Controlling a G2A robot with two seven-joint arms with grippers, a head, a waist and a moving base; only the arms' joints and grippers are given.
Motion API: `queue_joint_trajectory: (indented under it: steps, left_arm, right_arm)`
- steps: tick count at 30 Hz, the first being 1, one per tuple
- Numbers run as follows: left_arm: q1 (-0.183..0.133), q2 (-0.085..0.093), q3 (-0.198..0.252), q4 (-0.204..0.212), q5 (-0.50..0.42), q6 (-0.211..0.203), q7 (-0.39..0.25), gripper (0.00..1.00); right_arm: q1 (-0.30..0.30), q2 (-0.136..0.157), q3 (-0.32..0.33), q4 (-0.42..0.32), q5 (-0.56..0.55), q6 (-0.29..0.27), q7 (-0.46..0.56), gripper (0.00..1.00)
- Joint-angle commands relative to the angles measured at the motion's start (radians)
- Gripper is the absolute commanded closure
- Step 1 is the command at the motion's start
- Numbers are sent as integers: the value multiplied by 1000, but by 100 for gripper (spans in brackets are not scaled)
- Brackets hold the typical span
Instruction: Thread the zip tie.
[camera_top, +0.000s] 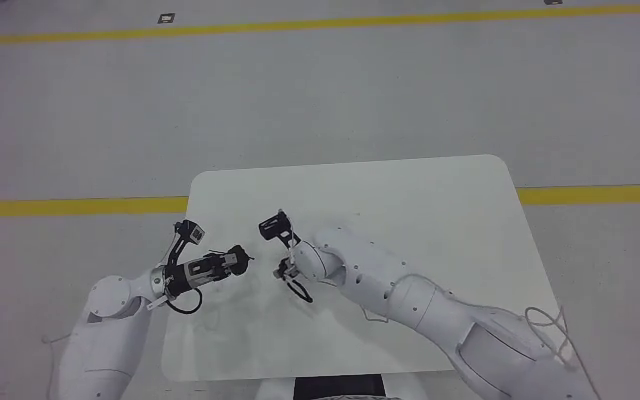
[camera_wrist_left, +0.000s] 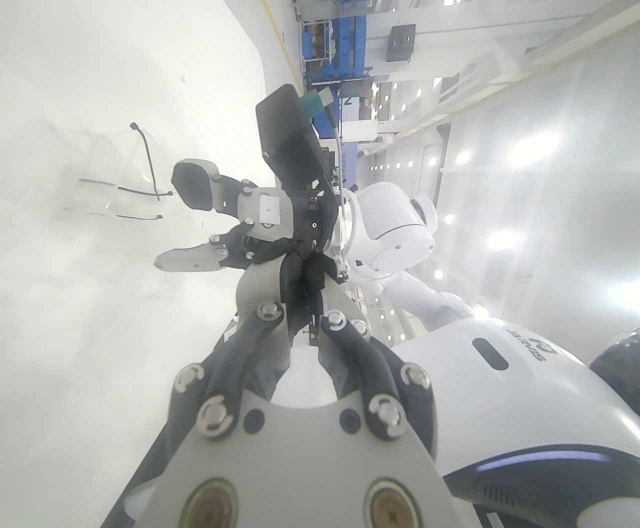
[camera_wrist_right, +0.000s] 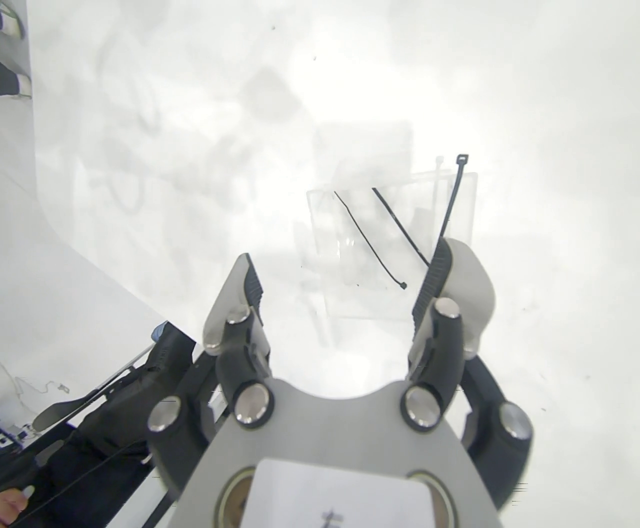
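Three black zip ties (camera_wrist_right: 372, 245) lie in a small clear box (camera_wrist_right: 395, 300) on the white table; one zip tie (camera_wrist_right: 452, 200) leans up with its head over the box rim. My right gripper (camera_wrist_right: 345, 285) hangs open just above the box, and the leaning tie's lower end is hidden behind one finger (camera_wrist_right: 437, 280). In the left wrist view the right gripper (camera_wrist_left: 172, 222) stands open beside the zip ties (camera_wrist_left: 147, 165). My left gripper (camera_wrist_left: 300, 272) is close behind it, fingers pressed together; I see nothing clearly held. From above, the left gripper (camera_top: 240, 260) faces the right gripper (camera_top: 288, 272).
The white table (camera_top: 420, 200) has rounded corners, with bare surface toward the far and right sides. The two wrists sit close together near the front left. Yellow lines run across the floor beyond the table.
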Motion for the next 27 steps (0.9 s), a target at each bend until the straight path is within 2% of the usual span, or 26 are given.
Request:
queue_joint_trajectory:
  steps: [1,5,27]
  left_arm:
    - [0,0,0,0,0,0,0,100]
    - [0,0,0,0,0,0,0,100]
    - [0,0,0,0,0,0,0,100]
  right_arm:
    - [-2,-7,6,8,-17,0,3,58]
    - [-11,-24,23,23,-68,0,17,61]
    - [-118,-107,151,31,-407,0,112,61]
